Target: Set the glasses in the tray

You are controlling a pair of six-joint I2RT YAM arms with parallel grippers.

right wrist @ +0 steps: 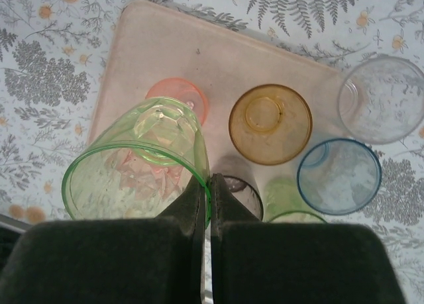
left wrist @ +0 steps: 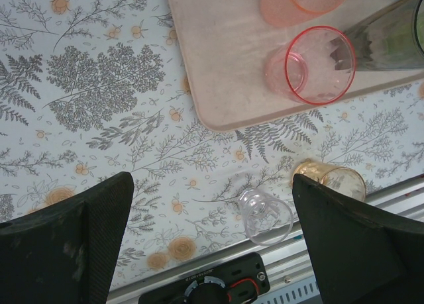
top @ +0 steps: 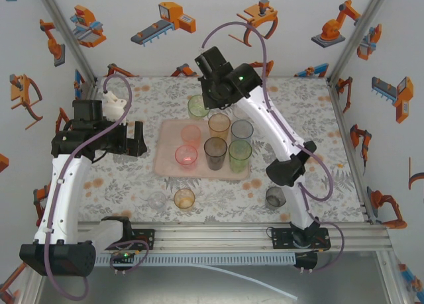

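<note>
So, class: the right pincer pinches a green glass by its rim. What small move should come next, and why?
Probably ease the green glass toward the tray's bare corner: the right pincer seems to hold it over a pink glass, so lowering here risks a clash.

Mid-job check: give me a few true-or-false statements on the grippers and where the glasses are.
1. The right gripper is shut on the rim of a green glass. True.
2. The left gripper holds a glass. False: it is open and empty, over the table.
3. Every glass is in the tray. False: a clear glass, a short amber glass and a smoky grey glass stand on the table.
4. A tall amber glass stands in the tray. True.
</note>
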